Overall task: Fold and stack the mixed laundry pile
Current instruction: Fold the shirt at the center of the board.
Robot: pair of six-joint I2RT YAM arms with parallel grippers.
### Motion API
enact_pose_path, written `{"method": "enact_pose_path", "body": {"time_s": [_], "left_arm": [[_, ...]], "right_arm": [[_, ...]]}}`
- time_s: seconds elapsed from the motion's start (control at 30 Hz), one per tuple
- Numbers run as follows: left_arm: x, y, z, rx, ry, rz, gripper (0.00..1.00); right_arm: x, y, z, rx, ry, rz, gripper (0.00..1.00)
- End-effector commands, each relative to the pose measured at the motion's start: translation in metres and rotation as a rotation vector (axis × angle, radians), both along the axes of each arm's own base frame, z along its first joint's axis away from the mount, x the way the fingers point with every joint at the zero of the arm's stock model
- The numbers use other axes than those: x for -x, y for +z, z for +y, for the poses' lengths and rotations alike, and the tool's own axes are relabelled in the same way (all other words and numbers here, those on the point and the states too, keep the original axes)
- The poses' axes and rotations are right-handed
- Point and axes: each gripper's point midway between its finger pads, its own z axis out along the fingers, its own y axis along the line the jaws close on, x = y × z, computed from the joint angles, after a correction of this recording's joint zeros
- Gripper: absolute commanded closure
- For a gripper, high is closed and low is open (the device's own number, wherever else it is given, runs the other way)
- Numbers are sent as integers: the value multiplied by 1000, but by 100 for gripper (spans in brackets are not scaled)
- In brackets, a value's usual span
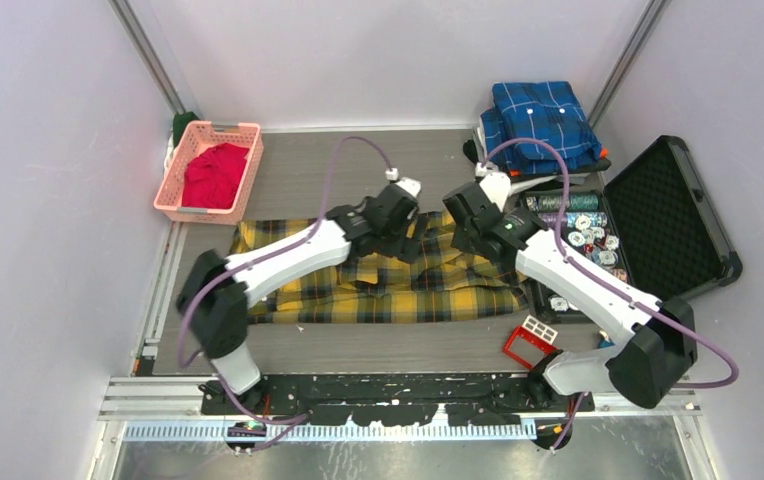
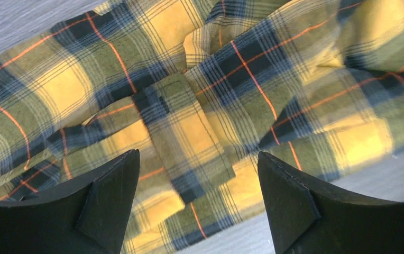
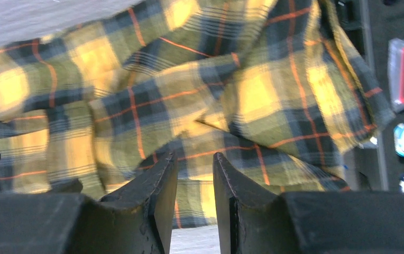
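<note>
Laundry lies in three places. At the desk's far left corner the red T-shirt (image 1: 213,175) sits bunched inside the pink basket (image 1: 173,190). The left arm rises from the near edge, elbow bent toward the left edge, forearm reaching to mid-desk. The left gripper (image 2: 197,153) hangs over the yellow plaid shirt (image 1: 398,295), fingers spread wide, holding nothing. That shirt lies rumpled across mid-desk, long axis parallel to the near edge; collar direction indeterminate. The right arm reaches in from the near right corner. The right gripper (image 3: 194,154) sits low over the shirt, fingers drawn close with a narrow gap; they hold nothing.
</note>
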Motion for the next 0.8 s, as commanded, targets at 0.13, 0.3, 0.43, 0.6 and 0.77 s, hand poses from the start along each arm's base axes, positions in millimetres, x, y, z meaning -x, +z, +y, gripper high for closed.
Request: {"method": "enact_pose_path", "body": {"time_s": [0.13, 0.3, 0.43, 0.6, 0.77], "left_arm": [[-23, -57, -6, -317, 62, 51, 21], [-30, -79, 1, -428, 89, 56, 27], [-30, -91, 8, -470, 109, 57, 45], [-32, -84, 20, -491, 144, 15, 90], [-22, -39, 22, -378, 171, -3, 100]], "right_arm": [[29, 0, -54, 22, -129, -25, 63], [35, -4, -58, 11, -117, -21, 63], [34, -5, -56, 7, -102, -23, 63], [32, -7, -50, -5, -83, -17, 64], [28, -11, -46, -11, -80, -10, 64]]}}
